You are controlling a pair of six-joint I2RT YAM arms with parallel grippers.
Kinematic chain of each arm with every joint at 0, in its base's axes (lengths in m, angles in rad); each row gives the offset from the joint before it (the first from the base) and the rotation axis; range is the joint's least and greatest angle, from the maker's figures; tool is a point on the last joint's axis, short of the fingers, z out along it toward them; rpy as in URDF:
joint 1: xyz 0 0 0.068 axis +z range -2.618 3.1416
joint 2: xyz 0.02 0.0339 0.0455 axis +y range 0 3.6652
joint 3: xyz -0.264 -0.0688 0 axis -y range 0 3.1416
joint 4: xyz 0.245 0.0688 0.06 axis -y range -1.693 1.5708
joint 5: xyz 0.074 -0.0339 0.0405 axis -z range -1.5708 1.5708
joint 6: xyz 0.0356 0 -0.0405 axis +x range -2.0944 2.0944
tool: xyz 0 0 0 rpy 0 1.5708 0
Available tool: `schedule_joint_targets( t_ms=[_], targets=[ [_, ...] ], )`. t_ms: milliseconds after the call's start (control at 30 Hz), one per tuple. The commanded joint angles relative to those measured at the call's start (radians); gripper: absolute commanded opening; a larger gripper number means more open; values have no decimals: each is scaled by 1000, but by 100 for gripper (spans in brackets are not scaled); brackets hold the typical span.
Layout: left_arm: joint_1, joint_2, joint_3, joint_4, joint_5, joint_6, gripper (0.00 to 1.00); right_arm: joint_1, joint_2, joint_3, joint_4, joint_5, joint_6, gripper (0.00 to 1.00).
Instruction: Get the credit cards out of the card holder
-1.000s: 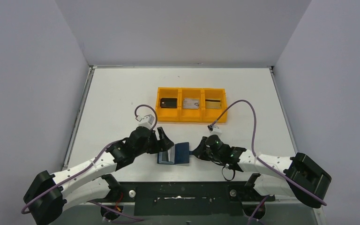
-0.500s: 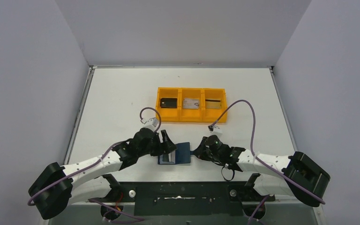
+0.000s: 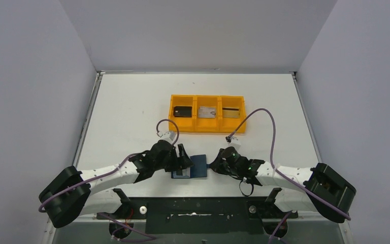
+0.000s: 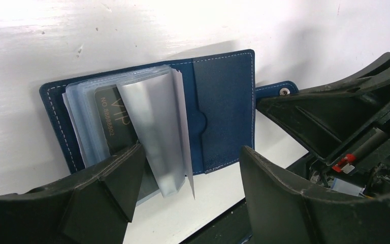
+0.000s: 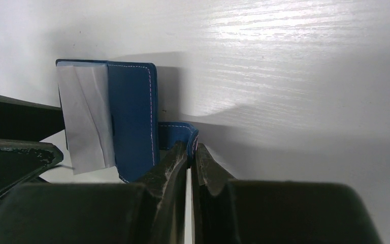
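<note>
Closing in from lower left, the left gripper (image 4: 190, 170), jaws apart, now brackets the open navy-blue folding card holder (image 4: 223, 101) at bottom centre, its tab (image 5: 175, 133) clamped by the right gripper (image 5: 189, 152), leaving the dark VIP card (image 4: 112, 122) within reach.

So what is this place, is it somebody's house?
Probably a robot lab booth, not a house: bare grey walls box in a white table, two robot arms are bolted at its edge, beside an orange tray.
</note>
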State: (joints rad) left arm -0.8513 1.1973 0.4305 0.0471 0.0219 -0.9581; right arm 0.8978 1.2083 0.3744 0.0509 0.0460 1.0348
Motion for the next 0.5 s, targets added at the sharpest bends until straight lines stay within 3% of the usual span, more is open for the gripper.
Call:
schedule_joint_targets(
  t_ms=[0, 333, 467],
  targets=[
    [-8, -6, 21, 39, -16, 2, 68, -1, 9, 6, 31, 34, 11, 4],
    [-20, 6, 49, -34, -56, 6, 67, -1, 15, 4, 39, 32, 12, 5],
    [-32, 23, 56, -39, -67, 1, 60, -1, 24, 5, 42, 30, 11, 5]
  ],
)
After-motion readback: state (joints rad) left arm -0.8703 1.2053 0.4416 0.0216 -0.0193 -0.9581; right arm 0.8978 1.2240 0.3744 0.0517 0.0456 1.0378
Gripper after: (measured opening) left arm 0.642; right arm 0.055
